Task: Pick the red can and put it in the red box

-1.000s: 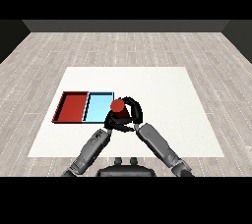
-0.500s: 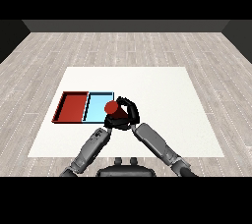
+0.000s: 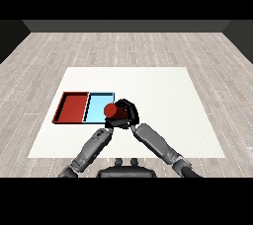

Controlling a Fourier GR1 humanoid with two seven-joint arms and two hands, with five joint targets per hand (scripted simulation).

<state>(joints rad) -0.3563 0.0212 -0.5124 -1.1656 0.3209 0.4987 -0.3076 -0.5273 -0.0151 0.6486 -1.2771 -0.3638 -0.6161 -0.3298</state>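
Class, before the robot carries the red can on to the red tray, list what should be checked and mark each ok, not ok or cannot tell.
1. Can held by right robot hand: ok, fingers curl round it.
2. Can over red tray: not ok, it hangs at the blue tray's right edge.
3. Red tray free to receive it: ok.
4. Left robot hand out of the path: cannot tell, it sits just below the can.
5. Can upright: not ok, it looks tipped leftward.
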